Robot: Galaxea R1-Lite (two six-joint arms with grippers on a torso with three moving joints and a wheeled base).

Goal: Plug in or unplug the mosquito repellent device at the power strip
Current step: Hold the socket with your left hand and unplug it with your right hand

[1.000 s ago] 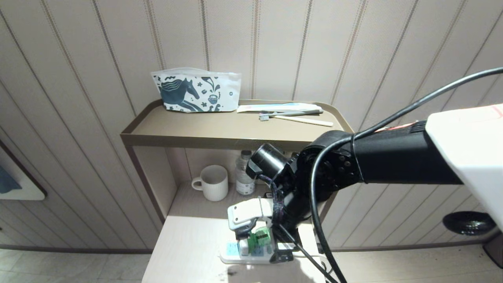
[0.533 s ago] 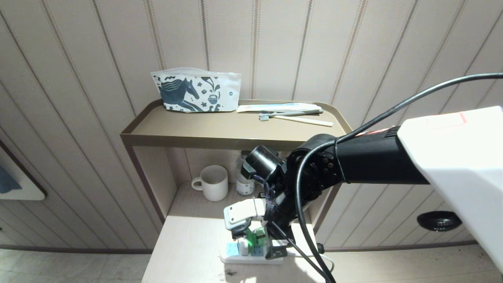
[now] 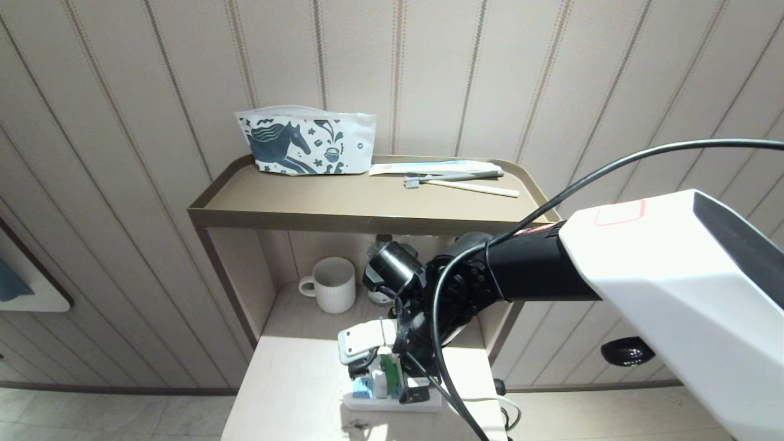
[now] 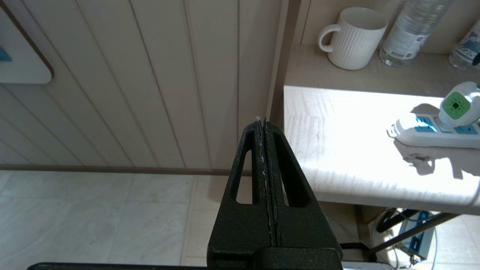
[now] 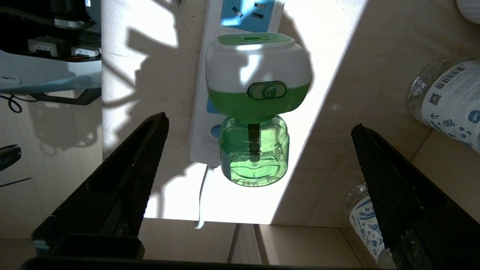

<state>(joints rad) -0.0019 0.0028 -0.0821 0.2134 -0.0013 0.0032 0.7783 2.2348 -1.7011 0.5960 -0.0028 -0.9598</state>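
Lying near the front edge of the sunlit desk (image 3: 288, 380): power strip (image 3: 367, 401) carrying mosquito repellent device (image 5: 258, 108); right hand (image 5: 258, 180) spread wide, left hand (image 4: 264, 127) pressed together.

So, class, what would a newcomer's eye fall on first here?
First, the green mosquito repellent device, sunlit and plugged into the white power strip on the pale table. Next, the right pincer, wide open on either side of it without touching. Then the horse-print pouch on the upper shelf.

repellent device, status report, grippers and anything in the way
Right gripper open, straddling the repellent device, no contact. Device plugged into power strip. Left gripper shut, parked. Nothing blocking.
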